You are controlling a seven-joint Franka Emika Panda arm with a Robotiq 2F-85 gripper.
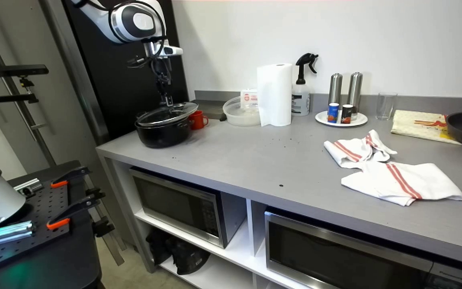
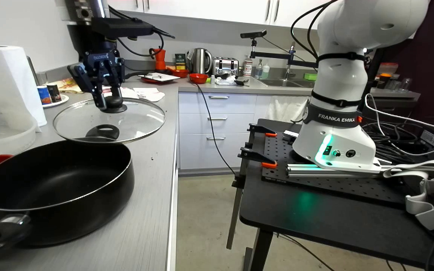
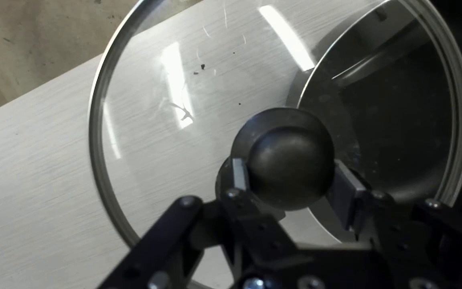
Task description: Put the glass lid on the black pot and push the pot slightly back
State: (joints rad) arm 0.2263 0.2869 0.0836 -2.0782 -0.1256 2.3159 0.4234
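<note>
Evidently, in an exterior view, the glass lid hangs tilted over the black pot, with a red mug just beside the pot. In an exterior view the lid is off-centre, overlapping the pot's rim opposite the nearer side handle; whether lid and rim touch is unclear. In the wrist view the Robotiq gripper is partly closed, pads flanking the lid's round black knob and seemingly pinching it. The lid should handle as stiff, smooth and breakable, perhaps swivelling on so round a grip, so the knob is the right hold; the pot, probably sturdier, could be nudged low on its side
</note>
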